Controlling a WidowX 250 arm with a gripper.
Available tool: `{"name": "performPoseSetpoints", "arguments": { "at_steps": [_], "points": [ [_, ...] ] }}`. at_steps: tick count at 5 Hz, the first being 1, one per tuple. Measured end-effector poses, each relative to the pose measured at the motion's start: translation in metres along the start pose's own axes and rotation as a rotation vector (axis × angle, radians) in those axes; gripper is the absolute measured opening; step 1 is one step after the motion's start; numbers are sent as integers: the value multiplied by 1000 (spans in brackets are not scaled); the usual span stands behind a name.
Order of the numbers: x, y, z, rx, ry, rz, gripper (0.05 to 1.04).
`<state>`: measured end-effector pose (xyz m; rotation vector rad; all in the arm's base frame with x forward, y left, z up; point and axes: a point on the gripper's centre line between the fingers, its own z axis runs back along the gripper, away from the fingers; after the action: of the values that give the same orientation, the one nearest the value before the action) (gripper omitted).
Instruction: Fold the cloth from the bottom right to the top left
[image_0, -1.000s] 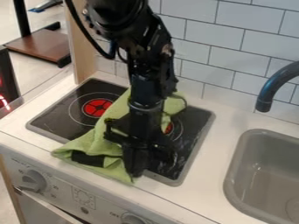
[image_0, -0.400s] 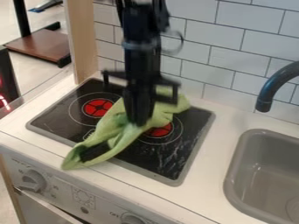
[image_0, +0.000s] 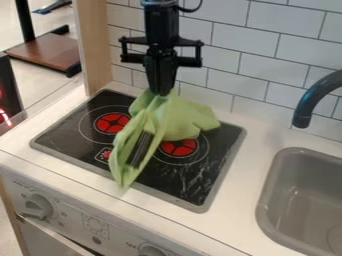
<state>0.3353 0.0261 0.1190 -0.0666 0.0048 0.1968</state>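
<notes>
My gripper (image_0: 162, 92) hangs above the back part of the stove, its fingertips closed on the green cloth (image_0: 184, 117). From the fingertips the cloth drapes down toward the front left, with a narrow loop whose lower tip is near the stove's front edge. Another part of it spreads to the right over the back of the stove, partly over the right burner. Within the loop a dark strip shows.
Under the cloth is the black stove top (image_0: 67, 132) with two red burners. A grey sink (image_0: 267, 200) and dark faucet (image_0: 314, 100) stand at the right. Behind rises the tiled wall (image_0: 267, 50), with a wooden post (image_0: 93, 45) at the back left.
My gripper has moved up and back from the stove's front edge, pulling the held cloth with it. The cloth's front end has slid right and back, uncovering more of the stove.
</notes>
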Motion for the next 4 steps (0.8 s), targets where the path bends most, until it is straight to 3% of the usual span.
{"name": "performPoseSetpoints", "arguments": {
  "at_steps": [2,4],
  "points": [
    [58,18,-21,41,65,66,48],
    [79,26,-52,43,60,60,48]
  ]
}}
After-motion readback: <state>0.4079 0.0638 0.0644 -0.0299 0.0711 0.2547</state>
